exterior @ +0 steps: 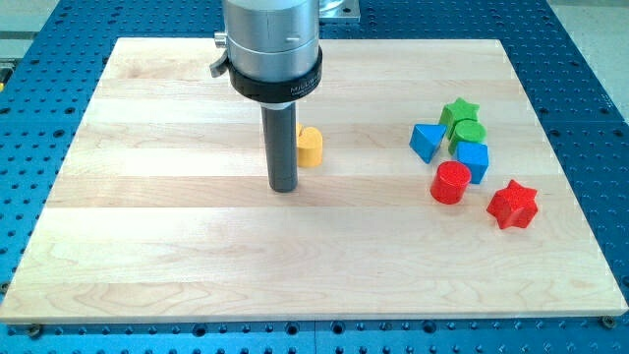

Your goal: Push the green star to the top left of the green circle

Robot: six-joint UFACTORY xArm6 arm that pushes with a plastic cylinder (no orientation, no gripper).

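The green star (458, 110) lies at the view's right on the wooden board (177, 256), touching the top of the green circle (469, 132) just below it. My tip (284, 187) rests on the board near the middle, far to the left of both green blocks and touching neither. A yellow block (311, 147) sits just right of the rod, partly hidden by it.
Around the green circle sit a blue triangle (426, 141) to its left, a blue cube (474, 160) below it, a red cylinder (451, 183) lower left, and a red star (513, 204) lower right. A blue perforated table (590, 59) surrounds the board.
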